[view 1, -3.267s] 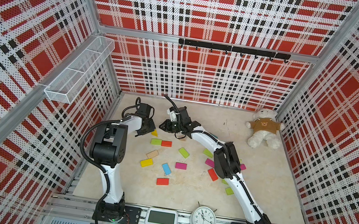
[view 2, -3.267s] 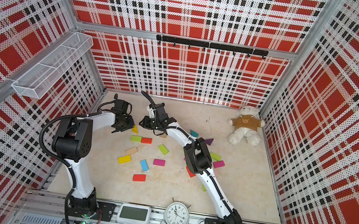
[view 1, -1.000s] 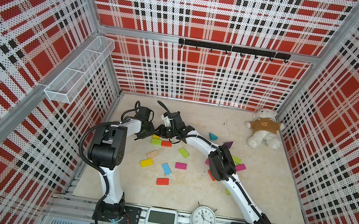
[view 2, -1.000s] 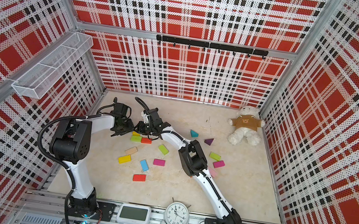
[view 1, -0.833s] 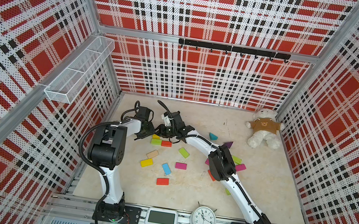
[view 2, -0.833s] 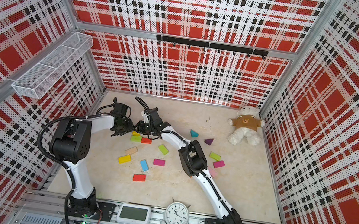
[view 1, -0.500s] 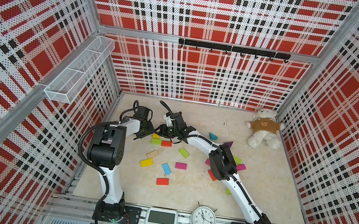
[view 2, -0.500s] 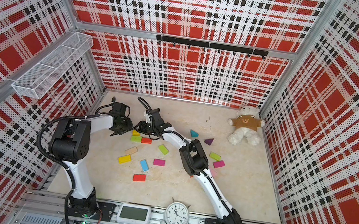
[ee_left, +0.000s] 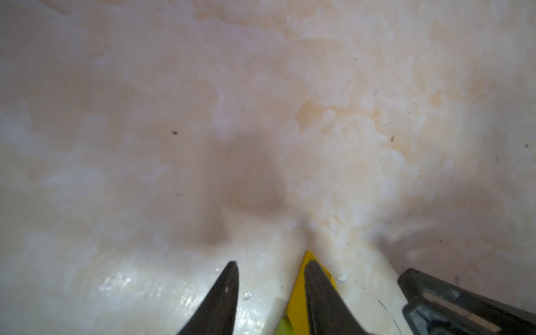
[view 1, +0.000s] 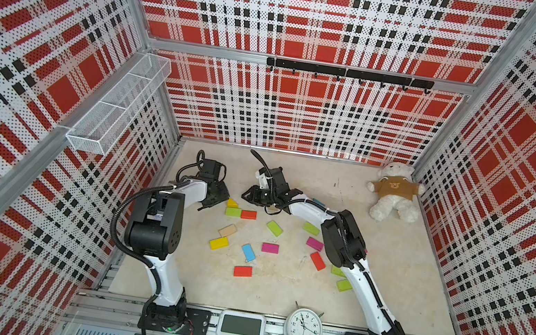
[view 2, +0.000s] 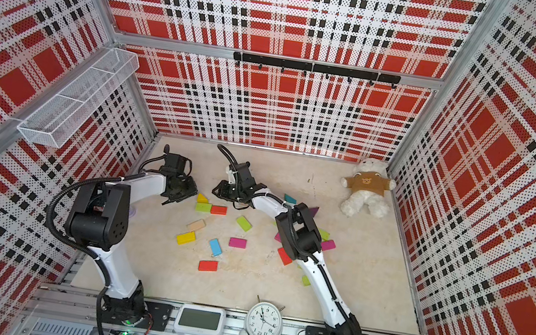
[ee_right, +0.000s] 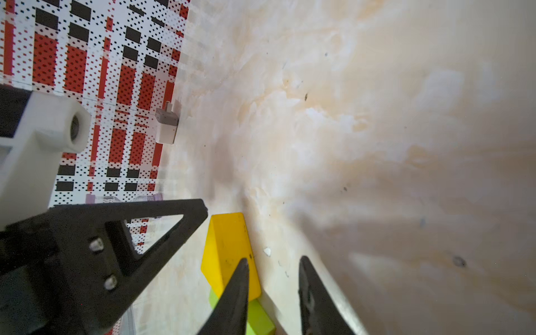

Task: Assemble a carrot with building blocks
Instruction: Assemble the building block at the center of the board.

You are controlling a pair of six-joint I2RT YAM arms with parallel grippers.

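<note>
A yellow triangular block [view 1: 232,203] lies at the back left, touching a lime green block [view 1: 233,211] that has a red block [view 1: 248,214] beside it. My left gripper [view 1: 219,199] sits just left of the triangle. In the left wrist view its jaws [ee_left: 269,264] are open on bare floor, and one finger covers the yellow triangle [ee_left: 296,298]. My right gripper [view 1: 246,198] hovers just right of it. The right wrist view shows that gripper [ee_right: 274,259] open and empty, with one finger over the yellow triangle [ee_right: 229,246] and the lime block [ee_right: 258,319].
Loose blocks lie mid-floor: tan [view 1: 227,230], yellow [view 1: 219,243], blue [view 1: 248,252], magenta [view 1: 270,248], red [view 1: 242,271], lime [view 1: 274,228]. Teal [view 2: 290,199] and purple [view 2: 313,211] triangles sit behind the right arm. A teddy bear [view 1: 392,199] is back right. An alarm clock [view 1: 303,329] stands at the front.
Both grippers have stayed beside the yellow triangle, their jaws shifting slightly. The right arm's elbow has swung a little to the right, over the teal and purple triangles.
</note>
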